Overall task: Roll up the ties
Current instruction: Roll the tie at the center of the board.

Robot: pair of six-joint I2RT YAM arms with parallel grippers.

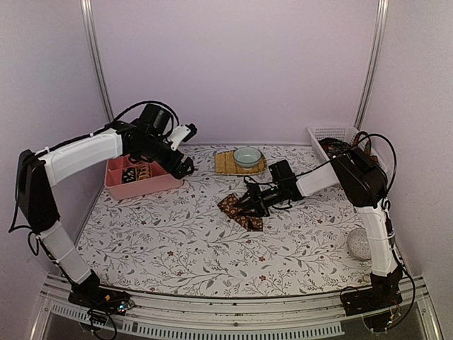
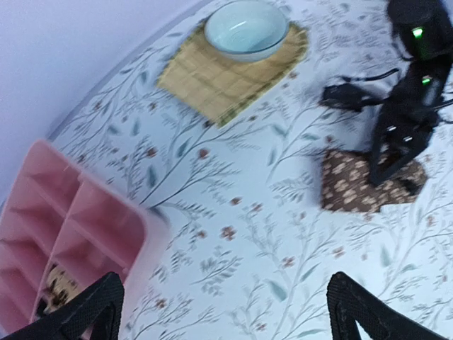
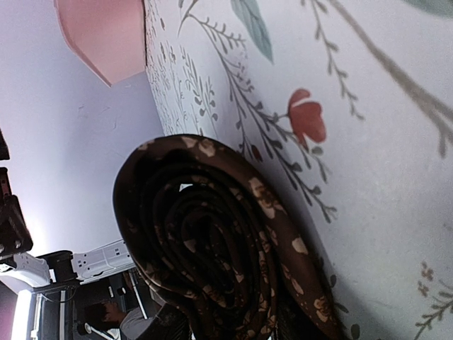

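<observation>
A dark brown tie [image 1: 241,212] with light speckles lies mid-table, one end wound into a roll [image 3: 212,248] that fills the right wrist view. My right gripper [image 1: 249,203] is shut on that roll, low over the cloth; its fingers are mostly hidden behind the fabric. In the left wrist view the tie [image 2: 354,188] shows as a flat patch under the right gripper [image 2: 396,152]. My left gripper [image 2: 226,319] hangs open and holds nothing, above the cloth beside the pink tray [image 2: 78,212]. A rolled tie [image 2: 60,287] sits in a tray compartment.
The pink tray [image 1: 152,185] stands at the back left with rolled ties [image 1: 134,172] inside. A yellowish mat [image 1: 228,164] carries a pale bowl [image 1: 246,156] at the back centre. A white basket [image 1: 327,133] holds dark fabric at the back right. A clear dish [image 1: 359,243] lies near the right arm.
</observation>
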